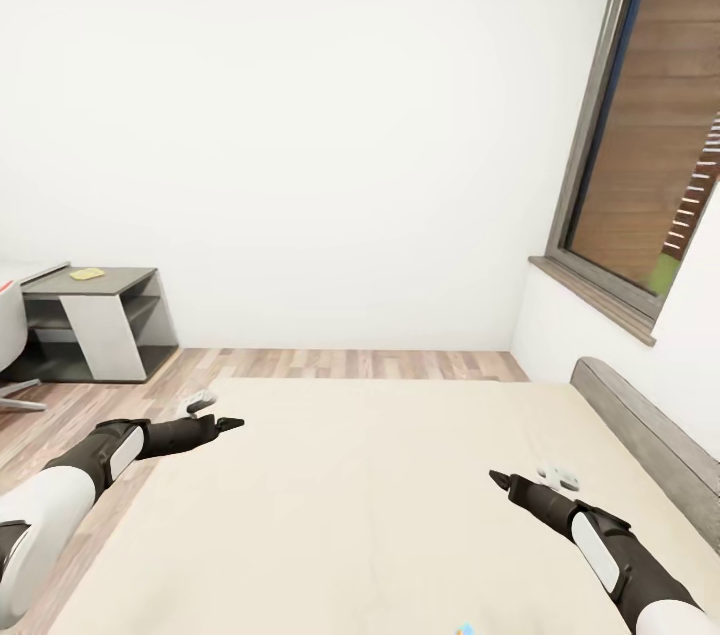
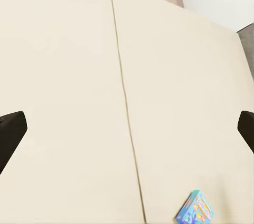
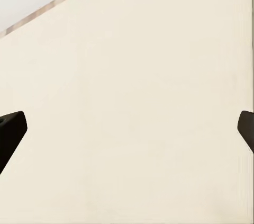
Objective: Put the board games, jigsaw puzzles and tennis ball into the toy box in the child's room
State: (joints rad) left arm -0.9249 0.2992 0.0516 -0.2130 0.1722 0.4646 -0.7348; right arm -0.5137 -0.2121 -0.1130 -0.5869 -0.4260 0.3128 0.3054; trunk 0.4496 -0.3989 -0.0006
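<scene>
The bed (image 1: 380,475) spreads in front of me, its beige mattress in two parts and a low grey headboard (image 1: 650,435) at the right. A small blue board game (image 2: 194,208) lies flat on the mattress close to the seam; its corner peeks in at the head view's lower edge (image 1: 465,629). My left gripper (image 1: 215,415) hovers open over the bed's left side, fingertips (image 2: 10,134) wide apart. Over the right part, near the headboard, my right gripper (image 1: 520,482) is open too, with bare mattress between its fingertips (image 3: 10,128). The toy box, puzzles and ball are out of view.
A low grey shelf unit (image 1: 95,320) stands against the white wall at the far left, with a small flat yellowish thing (image 1: 87,273) on top. A chair's edge (image 1: 10,340) shows beside it. Wood floor runs past the bed's end. A tall grey-framed window (image 1: 650,115) fills the right wall.
</scene>
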